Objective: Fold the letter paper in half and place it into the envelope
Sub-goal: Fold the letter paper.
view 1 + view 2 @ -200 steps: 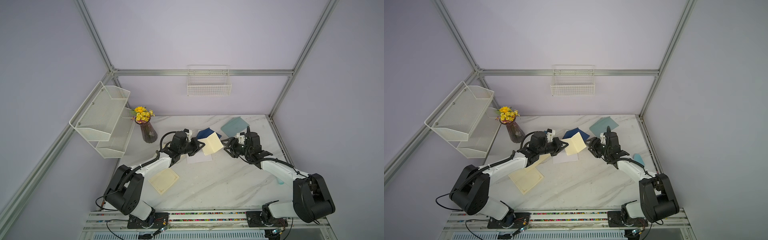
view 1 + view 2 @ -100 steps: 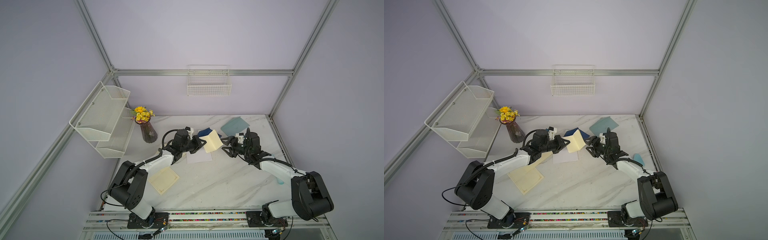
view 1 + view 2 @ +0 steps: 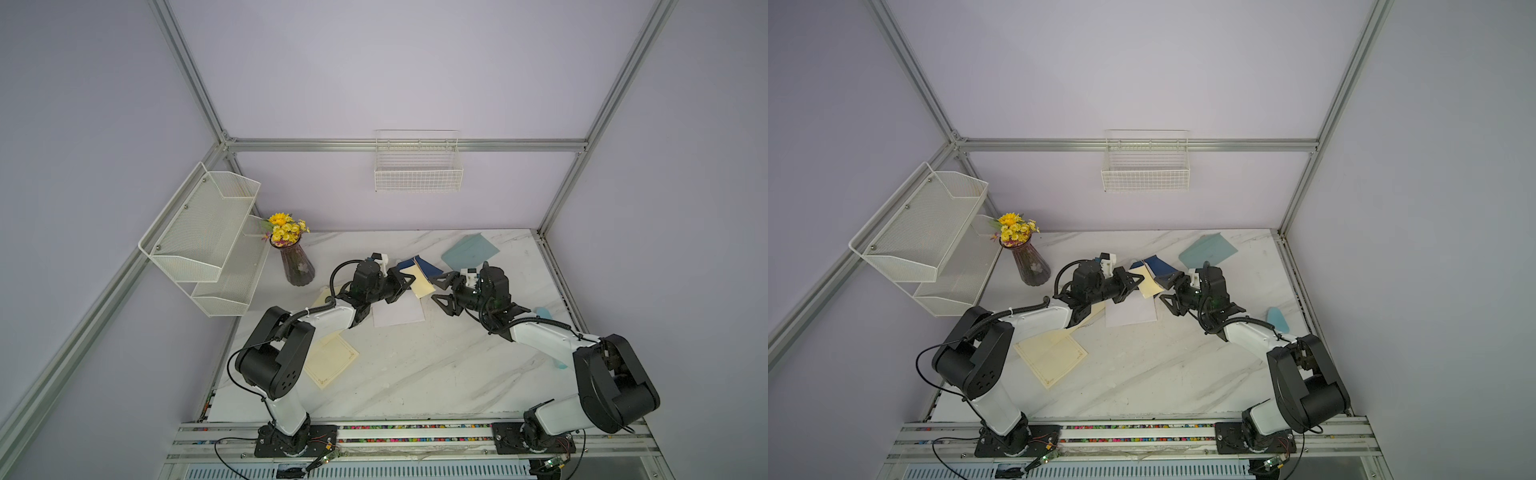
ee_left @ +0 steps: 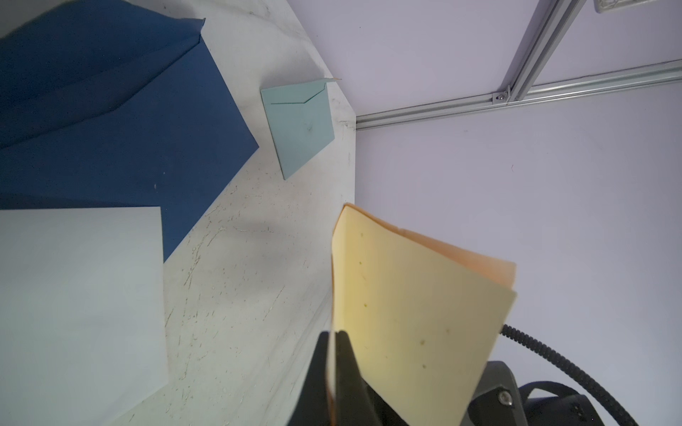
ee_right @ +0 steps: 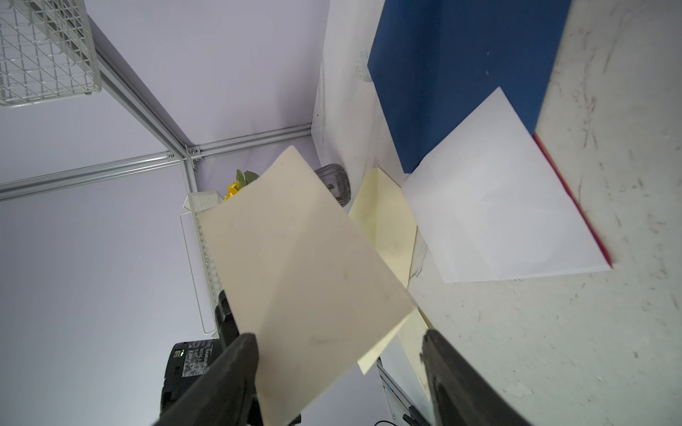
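The folded cream letter paper [image 3: 419,282] [image 3: 1148,282] hangs in the air above the marble table. My left gripper [image 3: 405,282] [image 4: 334,333] is shut on one edge of it. The paper [image 4: 417,321] fans open slightly at its far edge. My right gripper [image 3: 440,289] [image 5: 337,335] stands open just right of the paper [image 5: 302,265], whose free edge reaches in between the spread fingers without being clamped. A dark blue envelope [image 3: 426,266] [image 4: 110,121] with its flap raised lies on the table just behind the paper.
A white sheet [image 3: 397,313] lies below the grippers, overlapping the blue envelope. A teal envelope [image 3: 469,251] sits at the back right. A bordered cream sheet [image 3: 330,359] lies front left. A flower vase [image 3: 297,266] and a mesh shelf [image 3: 208,237] stand at the left.
My right gripper has moved left toward the held paper and its jaws have spread wider. The left gripper has kept its grip, with the paper drawn slightly back.
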{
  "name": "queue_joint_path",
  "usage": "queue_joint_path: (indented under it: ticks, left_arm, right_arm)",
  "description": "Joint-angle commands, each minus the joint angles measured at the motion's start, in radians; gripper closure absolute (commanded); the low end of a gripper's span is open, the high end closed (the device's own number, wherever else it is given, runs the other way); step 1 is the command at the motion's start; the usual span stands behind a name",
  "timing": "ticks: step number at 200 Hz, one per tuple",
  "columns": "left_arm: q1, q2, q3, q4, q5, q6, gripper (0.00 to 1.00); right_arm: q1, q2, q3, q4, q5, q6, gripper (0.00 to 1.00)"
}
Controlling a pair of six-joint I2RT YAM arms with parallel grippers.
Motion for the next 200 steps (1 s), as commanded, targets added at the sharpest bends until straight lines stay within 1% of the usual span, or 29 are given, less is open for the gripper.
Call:
queue_joint_path:
  ticks: [1, 24, 45, 58, 123, 148, 162, 170, 176, 181, 182, 185, 188, 191, 198, 200]
  left_arm:
    - [0.004, 0.005, 0.006, 0.121, -0.026, -0.056, 1.0]
    - [-0.003, 0.011, -0.03, 0.2, -0.048, -0.111, 1.0]
    - [-0.015, 0.017, -0.053, 0.258, -0.065, -0.151, 1.0]
    - [-0.022, 0.022, -0.054, 0.268, -0.07, -0.156, 1.0]
    - [-0.035, 0.043, -0.042, 0.29, -0.081, -0.162, 1.0]
    - [-0.039, 0.048, -0.037, 0.289, -0.077, -0.162, 1.0]
    - [-0.039, 0.048, -0.039, 0.289, -0.071, -0.159, 1.0]
    - [-0.039, 0.047, -0.041, 0.289, -0.067, -0.156, 0.94]
    - [-0.04, 0.043, -0.042, 0.284, -0.061, -0.151, 0.85]
    - [-0.037, 0.04, -0.044, 0.278, -0.053, -0.145, 0.68]
    - [-0.036, 0.04, -0.044, 0.276, -0.052, -0.143, 0.66]
    - [-0.036, 0.036, -0.044, 0.269, -0.047, -0.139, 0.52]
    - [-0.034, 0.031, -0.044, 0.255, -0.042, -0.132, 0.41]
    - [-0.032, 0.026, -0.044, 0.241, -0.036, -0.123, 0.33]
    - [-0.027, 0.008, -0.046, 0.194, -0.023, -0.095, 0.17]
    - [-0.025, 0.002, -0.046, 0.177, -0.019, -0.085, 0.1]
  right_arm:
    - [0.003, 0.018, -0.019, 0.096, 0.039, 0.054, 0.26]
    - [0.005, 0.04, -0.056, 0.221, 0.071, 0.111, 0.27]
    - [0.013, 0.055, -0.069, 0.281, 0.094, 0.134, 0.29]
    - [0.02, 0.061, -0.068, 0.297, 0.102, 0.137, 0.32]
    - [0.059, 0.073, -0.063, 0.332, 0.134, 0.16, 0.43]
    - [0.059, 0.071, -0.065, 0.333, 0.144, 0.162, 0.54]
    - [0.062, 0.076, -0.059, 0.329, 0.143, 0.161, 0.63]
    - [0.062, 0.079, -0.054, 0.323, 0.14, 0.155, 0.69]
    - [0.061, 0.077, -0.052, 0.315, 0.138, 0.15, 0.74]
    - [0.06, 0.073, -0.052, 0.308, 0.136, 0.144, 0.78]
    - [0.06, 0.072, -0.053, 0.306, 0.136, 0.143, 0.78]
    - [0.059, 0.068, -0.053, 0.298, 0.135, 0.14, 0.8]
    - [0.058, 0.064, -0.052, 0.29, 0.134, 0.138, 0.83]
    - [0.057, 0.06, -0.053, 0.282, 0.132, 0.134, 0.85]
    - [0.05, 0.048, -0.05, 0.256, 0.123, 0.118, 0.89]
    - [0.048, 0.045, -0.049, 0.247, 0.12, 0.112, 0.9]
